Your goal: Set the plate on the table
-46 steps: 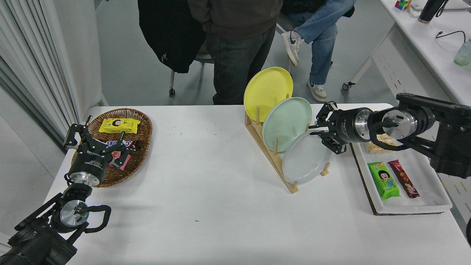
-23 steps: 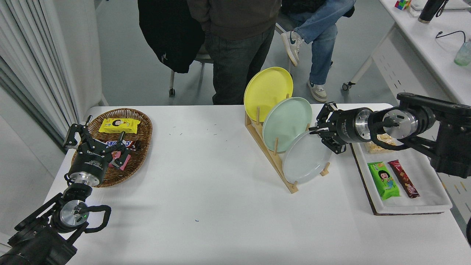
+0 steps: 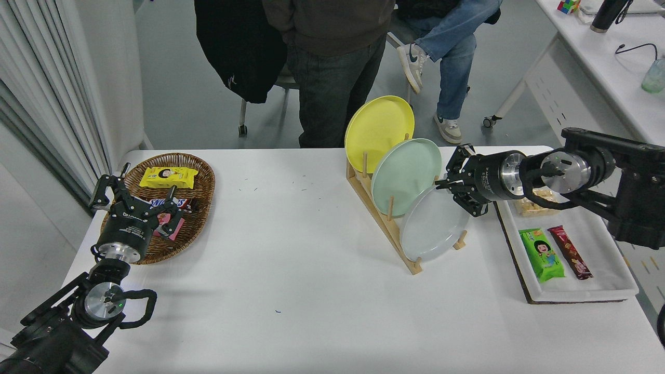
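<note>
right claw (image 3: 453, 188): closed at upper right rim of plate (image 3: 431, 224) | plate: held upright in rack (image 3: 387, 228) | worktop (image 3: 291, 249): wide bare area seen left of rack

The right hand (image 3: 451, 188) meets the plate's (image 3: 432, 224) upper rim — plate upright in the rack (image 3: 382, 221).

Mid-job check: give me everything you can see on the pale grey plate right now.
The plate is round, pale grey and matte, with a raised rim; its material looks like plastic or ceramic, I cannot tell which. It stands on edge, leaning back, in the nearest slot of the wooden rack, partly overlapping the mint green plate behind it. The right gripper is at its upper right rim; contact looks likely, but whether it is clamped is unclear. It has not reached the table yet.
</note>
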Motion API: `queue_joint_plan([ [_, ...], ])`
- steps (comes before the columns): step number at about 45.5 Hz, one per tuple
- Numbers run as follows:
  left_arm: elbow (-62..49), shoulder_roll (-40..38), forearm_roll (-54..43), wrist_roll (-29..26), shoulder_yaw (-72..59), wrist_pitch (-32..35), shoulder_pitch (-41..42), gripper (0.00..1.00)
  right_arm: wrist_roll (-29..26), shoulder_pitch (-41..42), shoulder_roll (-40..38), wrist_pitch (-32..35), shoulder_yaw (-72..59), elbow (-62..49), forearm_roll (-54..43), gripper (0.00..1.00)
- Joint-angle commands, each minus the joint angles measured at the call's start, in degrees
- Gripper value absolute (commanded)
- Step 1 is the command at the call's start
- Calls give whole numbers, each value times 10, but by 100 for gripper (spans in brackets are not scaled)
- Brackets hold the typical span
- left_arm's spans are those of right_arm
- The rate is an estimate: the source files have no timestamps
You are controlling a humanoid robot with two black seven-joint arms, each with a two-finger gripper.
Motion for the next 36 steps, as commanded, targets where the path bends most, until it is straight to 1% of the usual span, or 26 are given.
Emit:
queue_joint_plan([
  [1,0,0,0,0,0,0,0,98,-11,7,-6,4,34,0,-2,0],
  [7,0,0,0,0,0,0,0,98,-28,20,-8,5,36,0,-1,0],
  [13,0,0,0,0,0,0,0,98,-46,29,-25,16,57,4,0,0],
  [18,0,0,0,0,0,0,0,98,-79,48,-38,20,88,7,2,0],
  [22,0,0,0,0,0,0,0,98,-89,73,-45,18,90,11,3,0],
  [30,0,0,0,0,0,0,0,98,-96,112,-53,1,89,40,17,0],
  [36,0,0,0,0,0,0,0,98,-114,152,-69,-36,87,74,56,0],
])
